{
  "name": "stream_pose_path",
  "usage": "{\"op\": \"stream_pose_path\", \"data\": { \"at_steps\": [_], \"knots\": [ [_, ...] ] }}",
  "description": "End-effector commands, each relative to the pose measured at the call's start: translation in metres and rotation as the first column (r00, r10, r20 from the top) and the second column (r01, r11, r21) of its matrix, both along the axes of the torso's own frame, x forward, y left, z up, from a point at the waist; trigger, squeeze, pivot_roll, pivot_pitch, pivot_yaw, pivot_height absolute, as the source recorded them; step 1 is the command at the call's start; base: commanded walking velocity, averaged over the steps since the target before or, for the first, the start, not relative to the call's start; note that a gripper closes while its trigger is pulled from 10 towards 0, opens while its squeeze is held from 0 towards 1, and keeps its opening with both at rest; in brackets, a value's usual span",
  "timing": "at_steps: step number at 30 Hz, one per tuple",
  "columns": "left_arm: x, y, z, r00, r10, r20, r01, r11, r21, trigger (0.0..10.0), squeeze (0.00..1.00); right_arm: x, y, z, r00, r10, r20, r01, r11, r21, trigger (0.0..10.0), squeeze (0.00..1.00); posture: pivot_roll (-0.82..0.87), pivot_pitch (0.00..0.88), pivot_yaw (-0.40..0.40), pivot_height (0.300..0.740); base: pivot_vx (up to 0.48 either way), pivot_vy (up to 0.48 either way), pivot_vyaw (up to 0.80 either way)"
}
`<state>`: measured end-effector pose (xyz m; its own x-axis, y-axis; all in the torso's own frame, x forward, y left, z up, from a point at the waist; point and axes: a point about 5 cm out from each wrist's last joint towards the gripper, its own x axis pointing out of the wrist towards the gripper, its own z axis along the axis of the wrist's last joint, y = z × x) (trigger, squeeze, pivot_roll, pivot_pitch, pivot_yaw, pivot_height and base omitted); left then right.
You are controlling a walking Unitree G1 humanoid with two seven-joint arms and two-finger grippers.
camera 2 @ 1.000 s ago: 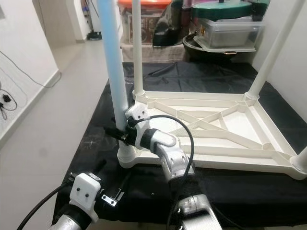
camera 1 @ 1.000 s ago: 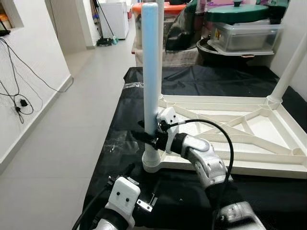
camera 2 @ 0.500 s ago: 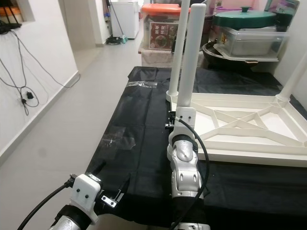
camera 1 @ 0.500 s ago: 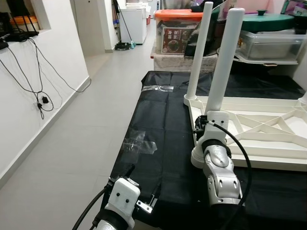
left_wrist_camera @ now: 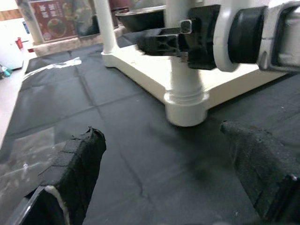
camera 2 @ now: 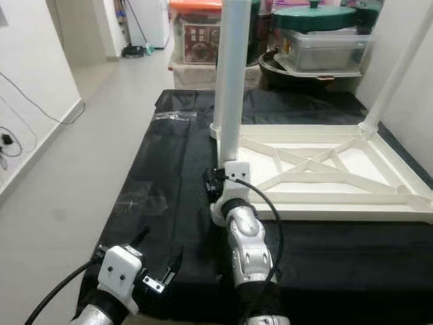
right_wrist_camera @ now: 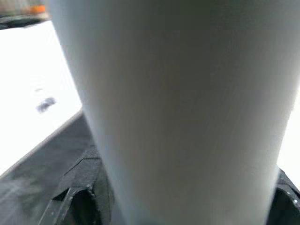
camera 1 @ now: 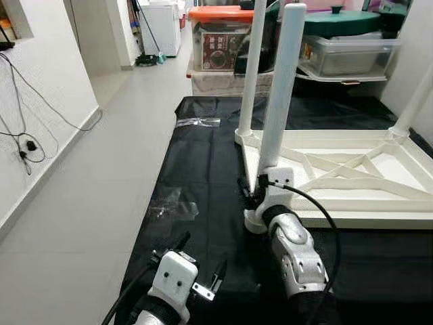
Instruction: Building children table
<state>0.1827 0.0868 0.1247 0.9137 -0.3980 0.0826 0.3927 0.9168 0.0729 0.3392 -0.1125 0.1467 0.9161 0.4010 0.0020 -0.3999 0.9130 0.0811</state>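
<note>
Lying spread over the low platform, a black cloth (camera 1: pixel 203 169), with a crumpled scrap of clear film (camera 1: pixel 172 203) resting on it near the left edge and another strip (camera 1: pixel 197 122) farther back. Standing behind the cloth, an orange-lidded storage box (camera 1: pixel 220 40), beside a clear tub (camera 1: pixel 348 54) carrying a green lid (camera 1: pixel 342 20). Trailing down the white wall (camera 1: pixel 40 128) at left, black cables (camera 1: pixel 27 145), above pale floor tiles (camera 1: pixel 101 203).
</note>
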Motion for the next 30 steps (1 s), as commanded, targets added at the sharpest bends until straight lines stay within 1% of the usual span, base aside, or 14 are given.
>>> {"op": "stream_pose_path", "data": {
  "at_steps": [1, 5, 7, 8, 10, 11, 13, 14, 19, 20, 21, 22, 25, 30],
  "knots": [
    [-0.001, 0.002, -0.005, 1.000, 0.001, -0.019, -0.001, 1.000, 0.002, 10.0, 0.00, 0.003, 0.004, 0.006, 0.981, 0.196, -0.003, -0.195, 0.979, 0.058, 10.0, 0.00, -0.03, 0.020, -0.002, 0.740, 0.000, 0.000, 0.00],
    [0.000, 0.002, -0.005, 1.000, 0.002, -0.018, -0.002, 1.000, 0.002, 10.0, 0.00, 0.004, 0.000, 0.012, 0.911, 0.411, -0.026, -0.408, 0.909, 0.081, 10.0, 0.00, -0.03, 0.022, -0.003, 0.740, 0.000, 0.000, 0.00],
    [0.000, 0.002, -0.004, 1.000, 0.002, -0.018, -0.002, 1.000, 0.002, 10.0, 0.00, -0.003, -0.001, 0.015, 0.759, 0.648, -0.068, -0.642, 0.761, 0.094, 10.0, 0.00, -0.03, 0.026, 0.001, 0.740, 0.000, 0.000, 0.00],
    [0.000, 0.002, -0.004, 1.000, 0.002, -0.018, -0.002, 1.000, 0.002, 10.0, 0.00, -0.003, -0.001, 0.015, 0.759, 0.648, -0.068, -0.642, 0.761, 0.094, 10.0, 0.00, -0.03, 0.026, 0.001, 0.740, 0.000, 0.000, 0.00],
    [0.000, 0.002, -0.004, 1.000, 0.001, -0.018, -0.001, 1.000, 0.003, 10.0, 0.00, -0.009, 0.001, 0.016, 0.585, 0.806, -0.093, -0.804, 0.591, 0.070, 10.0, 0.00, -0.03, 0.026, 0.001, 0.740, 0.000, 0.000, 0.00],
    [0.000, 0.002, -0.004, 1.000, 0.001, -0.018, -0.001, 1.000, 0.003, 10.0, 0.00, -0.009, 0.001, 0.016, 0.585, 0.806, -0.093, -0.804, 0.591, 0.070, 10.0, 0.00, -0.03, 0.026, 0.001, 0.740, 0.000, 0.000, 0.00],
    [0.000, 0.002, -0.004, 1.000, 0.001, -0.018, -0.001, 1.000, 0.004, 10.0, 0.00, -0.008, 0.013, 0.017, 0.475, 0.875, -0.096, -0.875, 0.481, 0.048, 10.0, 0.00, -0.01, 0.030, -0.002, 0.740, 0.000, 0.000, 0.00],
    [0.000, 0.002, -0.004, 1.000, 0.002, -0.017, -0.002, 1.000, 0.005, 10.0, 0.00, -0.007, 0.018, 0.019, 0.443, 0.892, -0.088, -0.893, 0.448, 0.048, 10.0, 0.00, -0.01, 0.030, -0.002, 0.740, 0.000, 0.000, 0.00],
    [0.000, 0.002, -0.004, 1.000, 0.006, -0.017, -0.005, 1.000, 0.004, 10.0, 0.00, -0.003, 0.031, 0.022, 0.400, 0.914, -0.071, -0.913, 0.405, 0.059, 10.0, 0.00, 0.00, 0.028, -0.003, 0.740, 0.000, 0.000, 0.00],
    [-0.001, 0.002, -0.004, 1.000, 0.007, -0.018, -0.007, 1.000, 0.003, 10.0, 0.00, -0.003, 0.036, 0.021, 0.378, 0.923, -0.074, -0.922, 0.383, 0.059, 3.7, 0.00, 0.00, 0.028, -0.003, 0.740, 0.000, 0.000, 0.00],
    [-0.001, 0.002, -0.004, 1.000, 0.007, -0.018, -0.007, 1.000, 0.003, 10.0, 0.00, -0.003, 0.036, 0.021, 0.378, 0.923, -0.074, -0.922, 0.383, 0.059, 3.7, 0.00, 0.00, 0.028, -0.003, 0.740, 0.000, 0.000, 0.00],
    [-0.001, 0.002, -0.004, 1.000, 0.007, -0.018, -0.007, 1.000, 0.003, 10.0, 0.00, -0.005, 0.039, 0.018, 0.349, 0.934, -0.081, -0.934, 0.354, 0.057, 0.0, 0.00, 0.00, 0.033, -0.002, 0.740, 0.000, 0.000, 0.00],
    [-0.001, 0.002, -0.003, 1.000, 0.007, -0.018, -0.007, 1.000, 0.001, 10.0, 0.00, -0.009, 0.039, 0.014, 0.312, 0.946, -0.091, -0.947, 0.318, 0.053, 0.0, 0.00, 0.00, 0.035, -0.002, 0.740, 0.000, 0.000, 0.00],
    [-0.001, 0.002, -0.004, 1.000, 0.007, -0.020, -0.007, 1.000, -0.001, 10.0, 0.00, -0.013, 0.037, 0.006, 0.314, 0.943, -0.109, -0.947, 0.319, 0.029, 0.0, 0.00, 0.00, 0.035, -0.002, 0.740, 0.000, 0.000, 0.00]
  ]
}}
